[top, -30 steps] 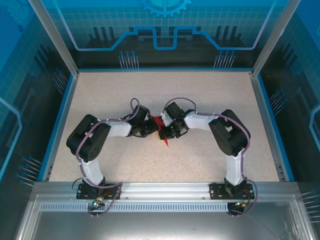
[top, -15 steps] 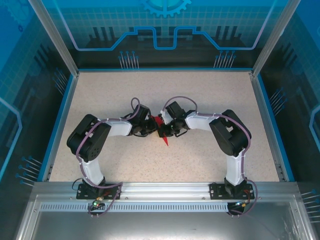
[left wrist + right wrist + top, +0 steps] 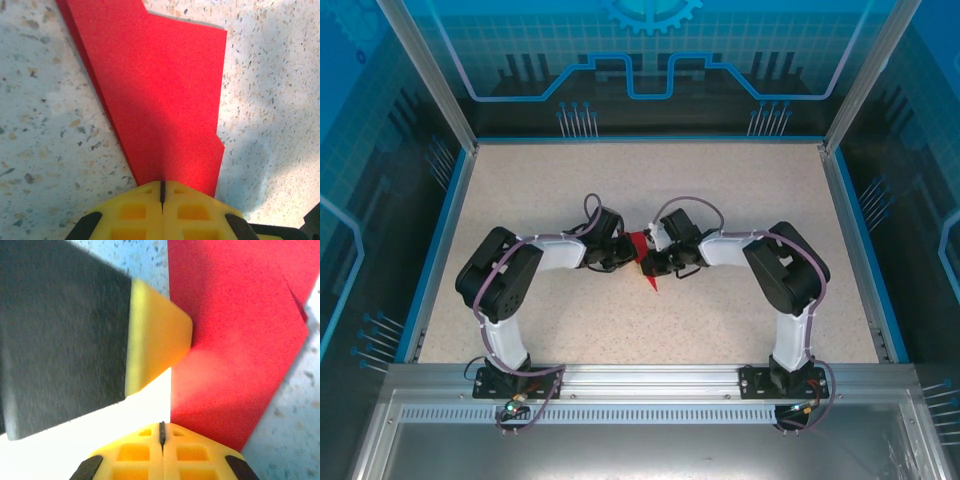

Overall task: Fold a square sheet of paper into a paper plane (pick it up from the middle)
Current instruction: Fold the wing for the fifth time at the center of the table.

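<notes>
1. Beige, speckled table (image 3: 720,200) took up the floor of the enclosure, with blue-tinted panels (image 3: 650,60) around it.
2. Both arms bent inward, and their wrists met near the table's middle.
3. The red paper plane (image 3: 652,281) lay flat on the table between the wrists, its pointed nose toward the arm bases. A notched edge showed in the left wrist view (image 3: 165,100).
4. The left gripper (image 3: 162,192) had its yellow fingers pressed together, tips resting on the paper's near end.
5. The right gripper (image 3: 162,432) was also pressed together. Its tips sat on the paper, close to a left fingertip (image 3: 157,345).
</notes>
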You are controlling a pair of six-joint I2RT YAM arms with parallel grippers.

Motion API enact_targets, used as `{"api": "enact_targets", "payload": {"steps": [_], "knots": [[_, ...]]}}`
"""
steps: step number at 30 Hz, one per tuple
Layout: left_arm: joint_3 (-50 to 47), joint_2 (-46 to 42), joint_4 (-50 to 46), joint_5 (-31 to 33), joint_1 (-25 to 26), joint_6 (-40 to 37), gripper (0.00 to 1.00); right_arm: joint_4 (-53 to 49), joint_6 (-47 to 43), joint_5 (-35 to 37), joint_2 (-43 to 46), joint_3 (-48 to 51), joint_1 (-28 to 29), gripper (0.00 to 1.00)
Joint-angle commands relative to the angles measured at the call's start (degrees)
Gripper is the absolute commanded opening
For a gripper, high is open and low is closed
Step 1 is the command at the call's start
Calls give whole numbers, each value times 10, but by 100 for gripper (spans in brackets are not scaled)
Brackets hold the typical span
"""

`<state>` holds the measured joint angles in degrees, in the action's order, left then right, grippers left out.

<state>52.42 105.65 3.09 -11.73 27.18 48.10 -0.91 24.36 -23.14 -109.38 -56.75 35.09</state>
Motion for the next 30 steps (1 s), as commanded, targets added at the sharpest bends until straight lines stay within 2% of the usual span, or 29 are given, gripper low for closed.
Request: {"api": "enact_targets", "payload": {"steps": [1, 16, 20, 22, 24, 26, 27, 29, 30], "knots": [[-11, 49, -104, 80, 1, -9, 0, -76, -14, -19, 15, 55, -3, 0], [4, 55, -121, 85, 0, -6, 0, -134, -39, -21, 85, 128, 4, 0], [12, 39, -111, 66, 1, -11, 0, -131, -25, -14, 130, 123, -3, 0], [25, 26, -112, 56, 2, -18, 3, -133, -17, 0, 158, 113, -5, 0], [43, 10, -118, 46, 4, -29, 8, -137, -8, 23, 182, 101, -10, 4], [64, -10, -137, 47, 11, -37, 18, -146, 2, 64, 204, 87, -15, 11], [74, -19, -147, 48, 14, -39, 24, -150, 4, 82, 213, 82, -18, 17], [92, -37, -168, 47, 19, -39, 37, -154, 23, 127, 231, 78, -27, 35], [98, -43, -177, 46, 19, -37, 41, -152, 33, 140, 238, 80, -32, 41]]}}
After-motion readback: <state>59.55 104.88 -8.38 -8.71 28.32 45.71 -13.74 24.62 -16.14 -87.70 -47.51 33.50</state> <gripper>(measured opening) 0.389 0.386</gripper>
